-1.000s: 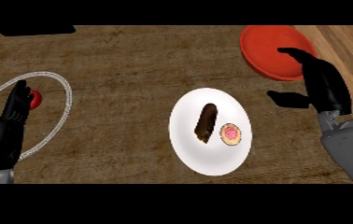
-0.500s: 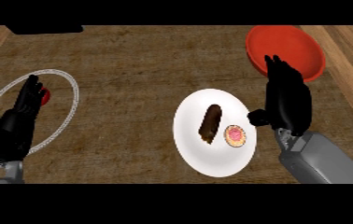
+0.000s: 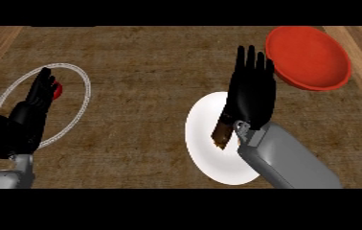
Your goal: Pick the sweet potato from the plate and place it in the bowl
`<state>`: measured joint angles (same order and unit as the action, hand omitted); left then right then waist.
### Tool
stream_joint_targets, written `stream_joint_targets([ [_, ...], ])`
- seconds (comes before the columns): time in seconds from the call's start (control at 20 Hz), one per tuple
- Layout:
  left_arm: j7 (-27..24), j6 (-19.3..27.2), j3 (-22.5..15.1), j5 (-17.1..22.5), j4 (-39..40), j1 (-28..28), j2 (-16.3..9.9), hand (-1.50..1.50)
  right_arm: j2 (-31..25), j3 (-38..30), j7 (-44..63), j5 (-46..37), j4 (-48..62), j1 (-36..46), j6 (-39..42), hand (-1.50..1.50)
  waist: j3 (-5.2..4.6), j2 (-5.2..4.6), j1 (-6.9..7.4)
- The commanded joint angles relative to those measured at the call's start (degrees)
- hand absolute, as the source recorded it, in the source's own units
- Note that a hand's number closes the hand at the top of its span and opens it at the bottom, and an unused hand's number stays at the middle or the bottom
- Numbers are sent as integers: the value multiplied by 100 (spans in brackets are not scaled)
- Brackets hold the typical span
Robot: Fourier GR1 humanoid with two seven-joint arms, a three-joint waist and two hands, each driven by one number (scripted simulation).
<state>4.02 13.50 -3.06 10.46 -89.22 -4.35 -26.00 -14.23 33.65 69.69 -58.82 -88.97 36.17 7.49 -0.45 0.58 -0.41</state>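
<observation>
We see the right hand (image 3: 251, 92) stretched flat over the white plate (image 3: 205, 147), its fingers (image 3: 249, 63) straight and together, holding nothing. Below the heel of that hand, the brown end of the sweet potato (image 3: 222, 137) shows on the plate; the rest lies hidden under the palm. Just beyond the fingertips, toward the right, sits the red bowl (image 3: 309, 56) on the wooden tabletop (image 3: 141, 61). The left hand (image 3: 32, 111) rests at the view's left edge, fingers straight and relaxed, beside a small red object (image 3: 56, 90) inside a pale ring (image 3: 83, 80).
</observation>
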Motion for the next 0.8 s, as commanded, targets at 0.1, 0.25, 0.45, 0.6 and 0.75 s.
stream_joint_targets([
  [0.1,196,-64,-31,27,-24,-221,-17,0,829,-474,1422,340,947,376,1624,-150,13,-35,55],
  [0.25,39,-54,15,3,125,-243,23,0,1045,-830,1429,499,1468,426,1812,-150,10,-65,69],
  [0.45,42,51,-21,-114,242,-294,95,0,1395,-1202,1543,668,1825,454,2047,-150,20,-37,1],
  [0.6,148,-86,-45,-54,100,-372,33,0,1406,-1693,1410,935,2402,730,2043,-150,29,-66,125],
  [0.75,221,-28,20,-79,186,-523,10,0,1412,-1727,1543,1130,2648,708,2251,-150,21,-33,97],
])
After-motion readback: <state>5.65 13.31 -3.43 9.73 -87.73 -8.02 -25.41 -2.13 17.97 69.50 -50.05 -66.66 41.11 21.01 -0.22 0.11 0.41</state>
